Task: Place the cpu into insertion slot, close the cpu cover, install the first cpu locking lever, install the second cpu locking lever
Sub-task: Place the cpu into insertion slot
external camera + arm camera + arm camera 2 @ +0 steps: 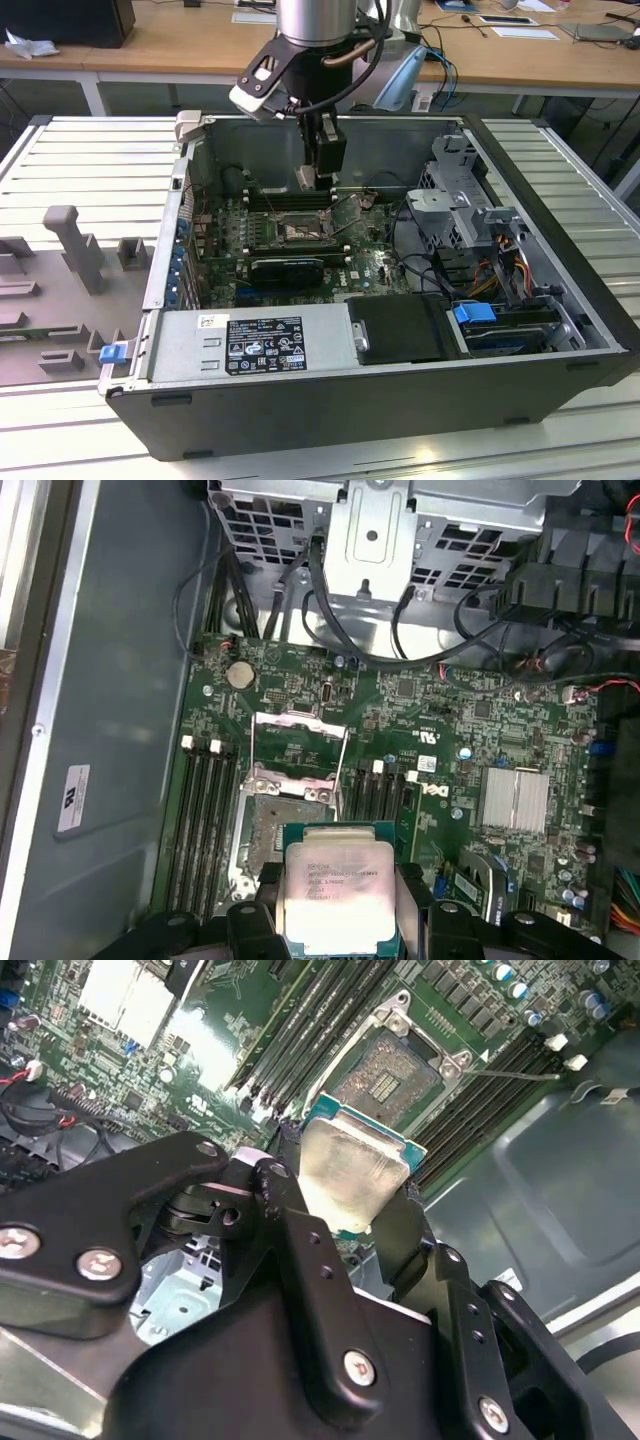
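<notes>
We see the cpu (352,1175) as a small flat square chip with a pale silver-beige metal face. The face is slightly mottled, and a thin green-blue edge shows around it in both wrist views (340,895). It is pinched at two opposite edges between the black fingers (300,1250) of the claw (350,1188), so the claw is clenched on the chip. The metal face is turned up toward both wrist cameras. The chip hangs clear of the board, not yet seated. In the exterior view it sits at the claw tip (316,178), just toward twelve o'clock of the insertion slot (300,232). The slot lies bare, its dark centre ringed by a silvery rim set into the green circuit board (372,268). In the first wrist view the cpu cover (298,742), a thin silvery frame with a square window, stands swung open off the slot (268,830). In the second wrist view a thin wire lever (515,1075) juts out free from a corner of the slot (390,1072). The arm (318,20) enters at twelve o'clock in the exterior view. Its silvery wrist points straight down and the claw reaches into the open computer case (400,405). The case lies on its side on the ribbed metal tabletop (90,160). Long black memory slots (205,810) flank the socket. A grey power supply (250,345) fills the case at six o'clock of the slot.
</notes>
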Robot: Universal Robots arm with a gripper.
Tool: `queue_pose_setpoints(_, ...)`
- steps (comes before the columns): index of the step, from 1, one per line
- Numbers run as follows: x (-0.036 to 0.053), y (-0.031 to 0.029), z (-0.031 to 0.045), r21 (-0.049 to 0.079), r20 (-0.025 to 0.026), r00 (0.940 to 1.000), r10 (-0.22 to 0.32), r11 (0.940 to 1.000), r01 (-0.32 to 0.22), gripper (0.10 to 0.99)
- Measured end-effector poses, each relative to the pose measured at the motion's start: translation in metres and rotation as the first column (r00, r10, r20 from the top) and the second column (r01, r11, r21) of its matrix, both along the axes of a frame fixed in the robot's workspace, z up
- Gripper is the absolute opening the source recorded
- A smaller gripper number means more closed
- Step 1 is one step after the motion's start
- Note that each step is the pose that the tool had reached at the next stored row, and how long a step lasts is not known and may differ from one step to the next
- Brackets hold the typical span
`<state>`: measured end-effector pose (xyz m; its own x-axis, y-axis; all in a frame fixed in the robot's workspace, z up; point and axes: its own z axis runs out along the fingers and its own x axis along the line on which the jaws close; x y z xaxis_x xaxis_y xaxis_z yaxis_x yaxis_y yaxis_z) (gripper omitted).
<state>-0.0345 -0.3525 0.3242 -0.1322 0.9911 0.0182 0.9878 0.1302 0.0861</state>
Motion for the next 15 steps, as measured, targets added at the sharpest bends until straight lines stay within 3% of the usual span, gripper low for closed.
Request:
queue_pose_setpoints(4,0.0000,0.0001,-0.0096,0.000,-0.0013,0.9970,-0.078,0.9970,0.078,0.529)
queue_pose_setpoints(7,0.0000,0.0001,-0.0123,0.000,-0.0013,0.9969,-0.079,0.9969,0.079,0.529)
queue_pose_setpoints(12,-0.0007,0.0002,-0.0251,0.000,-0.0013,0.9962,-0.087,0.9962,0.087,0.529)
queue_pose_setpoints(15,-0.0007,0.0002,-0.0332,0.000,-0.0014,0.9895,-0.145,0.9895,0.145,0.529)
